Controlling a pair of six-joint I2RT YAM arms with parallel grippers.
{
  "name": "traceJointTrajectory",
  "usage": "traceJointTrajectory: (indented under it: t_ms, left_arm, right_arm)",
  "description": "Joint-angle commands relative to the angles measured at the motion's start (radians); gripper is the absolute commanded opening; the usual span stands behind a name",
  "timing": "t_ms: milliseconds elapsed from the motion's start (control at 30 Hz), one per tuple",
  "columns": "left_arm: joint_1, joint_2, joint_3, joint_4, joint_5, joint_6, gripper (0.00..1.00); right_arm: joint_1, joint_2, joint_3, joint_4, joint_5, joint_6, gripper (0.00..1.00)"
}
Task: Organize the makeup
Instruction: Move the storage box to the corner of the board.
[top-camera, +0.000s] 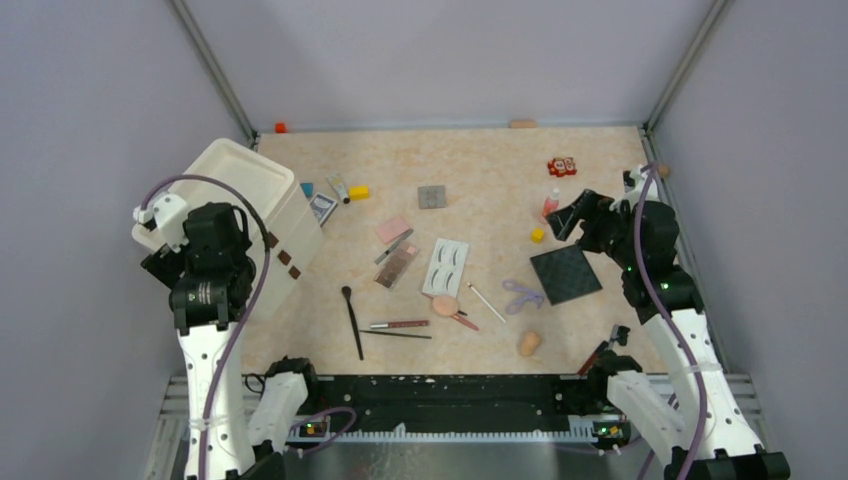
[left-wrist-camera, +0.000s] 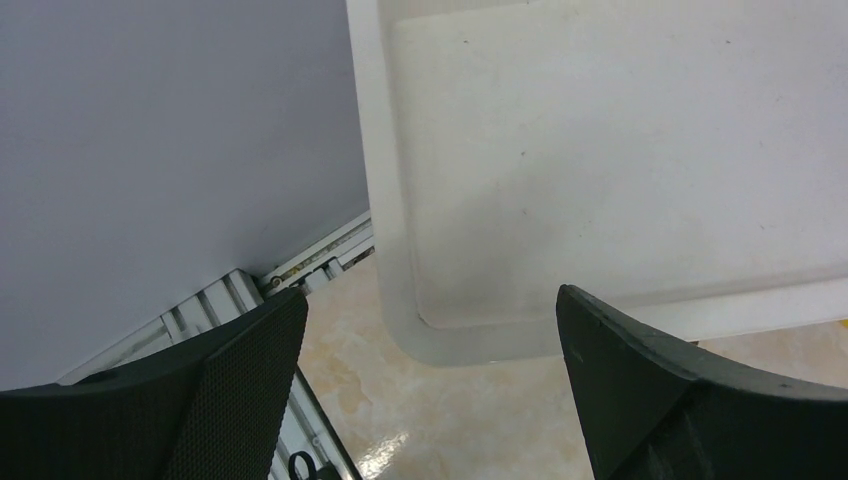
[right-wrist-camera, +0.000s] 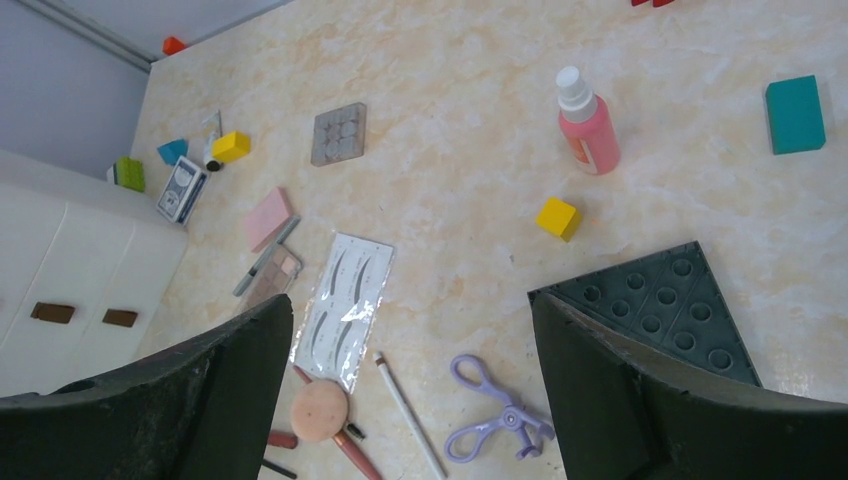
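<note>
Left gripper (left-wrist-camera: 428, 298) spread, facing white bin (left-wrist-camera: 600, 150)

The eyelash card (top-camera: 446, 266) lies between the palette (top-camera: 396, 266), left, and the curler (top-camera: 522, 293), right.

Lab test cell, grey walls (top-camera: 450, 50), aluminium rails (top-camera: 208, 60)

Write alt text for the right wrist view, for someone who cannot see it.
The right gripper hangs open above a marbled table strewn with makeup: a white false-eyelash card, purple curler, peach puff and pink spray bottle. A dark studded plate lies at right, a white container at left.
</note>
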Motion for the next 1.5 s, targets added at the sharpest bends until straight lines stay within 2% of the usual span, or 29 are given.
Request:
traceJointTrajectory:
  t_ms: [0,200,467,600,833,1100,1467]
  left_arm:
    - [0.004,0.005,0.023,-0.019,-0.058,-0.06,0.99]
    - [0.016,0.031,-0.003,-0.008,-0.103,-0.1,0.99]
    - [0.029,-0.008,-0.015,-0.032,-0.275,-0.085,0.99]
    - [0.029,-0.019,-0.036,-0.034,-0.281,-0.097,0.99]
    - [0.067,0.003,-0.121,0.017,-0.202,-0.118,0.99]
    - [0.271,0.041,-0.203,0.206,-0.004,-0.001,0.99]
    - [0.316,0.117,-0.168,0.317,0.117,-0.027,0.99]
  right_arm:
    - [0.014,-0.001,0.004,0.045,-0.017,-0.009,0.88]
    - [0.014,-0.005,0.002,0.05,-0.038,0.001,0.88]
    - [0.031,0.012,0.001,0.053,-0.055,0.006,0.88]
    - [0.043,0.033,-0.001,0.062,-0.07,0.011,0.88]
    - [0.054,0.045,-0.001,0.071,-0.077,0.012,0.87]
    - [0.057,0.053,0.005,0.073,-0.072,0.007,0.87]
    - [0.056,0.077,0.02,0.067,-0.074,0.007,0.87]
